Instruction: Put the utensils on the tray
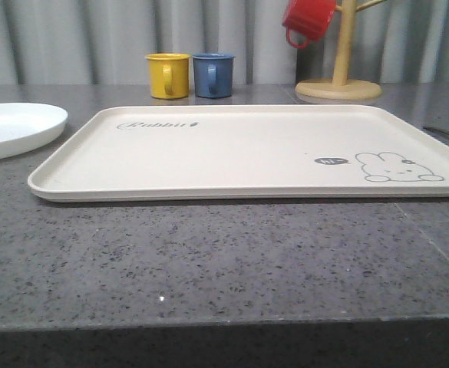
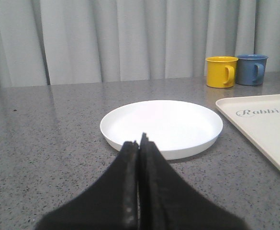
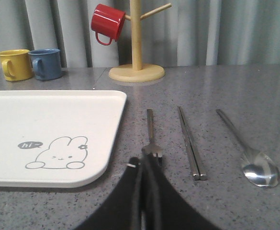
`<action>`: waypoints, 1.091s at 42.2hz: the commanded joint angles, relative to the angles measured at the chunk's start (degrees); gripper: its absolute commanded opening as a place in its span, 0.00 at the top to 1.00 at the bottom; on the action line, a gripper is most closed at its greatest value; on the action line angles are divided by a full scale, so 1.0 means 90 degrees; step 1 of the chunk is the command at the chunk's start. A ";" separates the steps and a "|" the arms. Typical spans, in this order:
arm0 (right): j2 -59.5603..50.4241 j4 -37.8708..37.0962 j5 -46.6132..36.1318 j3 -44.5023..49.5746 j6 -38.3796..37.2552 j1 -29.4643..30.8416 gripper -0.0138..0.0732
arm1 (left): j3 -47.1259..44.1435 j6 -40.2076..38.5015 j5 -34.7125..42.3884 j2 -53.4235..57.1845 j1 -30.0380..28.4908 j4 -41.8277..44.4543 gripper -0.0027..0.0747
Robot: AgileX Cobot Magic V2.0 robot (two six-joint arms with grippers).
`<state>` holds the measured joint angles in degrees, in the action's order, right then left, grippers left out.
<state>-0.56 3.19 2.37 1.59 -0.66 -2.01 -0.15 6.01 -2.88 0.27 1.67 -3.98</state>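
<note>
Cutlery lies on the counter [image 3: 254, 91] beside my cream tray [image 3: 53, 120]: fork [image 3: 151, 132] nearest its rim, then chopsticks [image 3: 191, 143], then spoon [image 3: 247, 151]. My right claw [image 3: 147, 165] is pinched closed just short of the fork's tines; my left claw [image 2: 140, 143] sits closed before the white plate [image 2: 161, 125].

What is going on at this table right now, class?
Nothing is being handled yet. The tray lies bare. The fork, chopsticks and spoon lie on the counter beside it, untouched. The right gripper hovers shut just short of the fork; the left gripper is shut near the white plate.
</note>
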 commanded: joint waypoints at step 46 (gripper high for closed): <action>-0.0099 -0.0070 -0.0846 -0.0008 0.0021 -0.0010 0.92 | -0.0082 -0.0059 0.0510 0.0130 -0.0021 -0.0005 0.99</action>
<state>-0.56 3.19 1.39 1.59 -0.66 -2.01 -0.15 6.01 -2.88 0.27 1.67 -3.98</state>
